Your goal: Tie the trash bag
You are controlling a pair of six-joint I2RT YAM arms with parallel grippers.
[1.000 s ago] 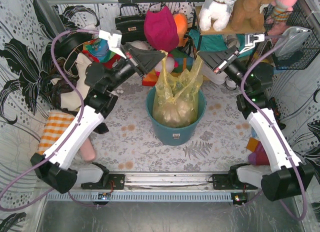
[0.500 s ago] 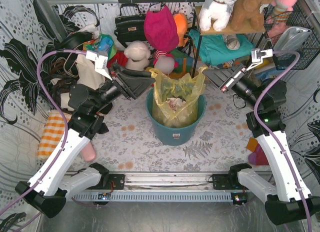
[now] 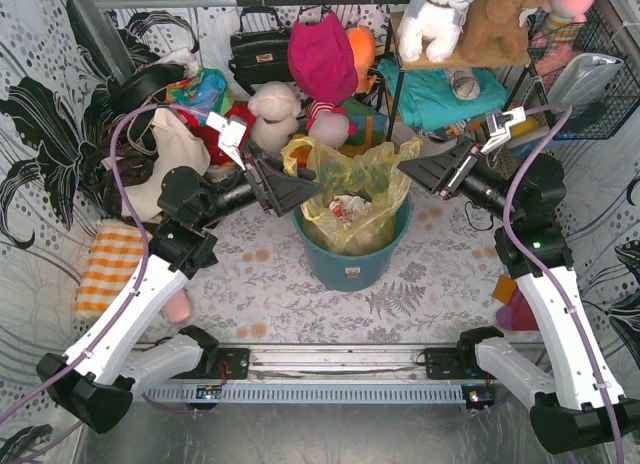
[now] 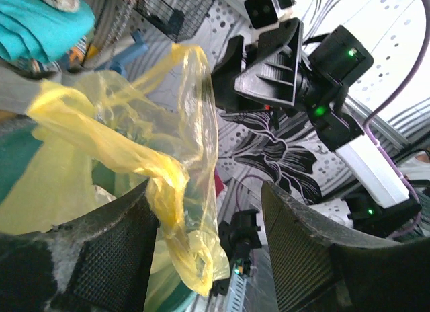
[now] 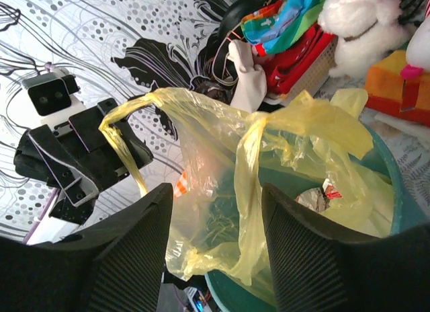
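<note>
1. Crinkly, translucent yellow trash bag [image 3: 352,184] stands in a round teal bin [image 3: 350,269] mid-table. The patterned table [image 3: 300,304] is bare toward the near edge.
2. Left gripper [image 3: 312,189]: jaws spread, with a bag handle brushing one finger.
3. Right gripper [image 3: 404,169]: jaws spread, just beside the bag's right rim.

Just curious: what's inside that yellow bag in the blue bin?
Through the open mouth of the trash bag, crumpled white paper with a bit of red shows. Anything deeper is hidden by the crinkled plastic and the teal bin.
</note>
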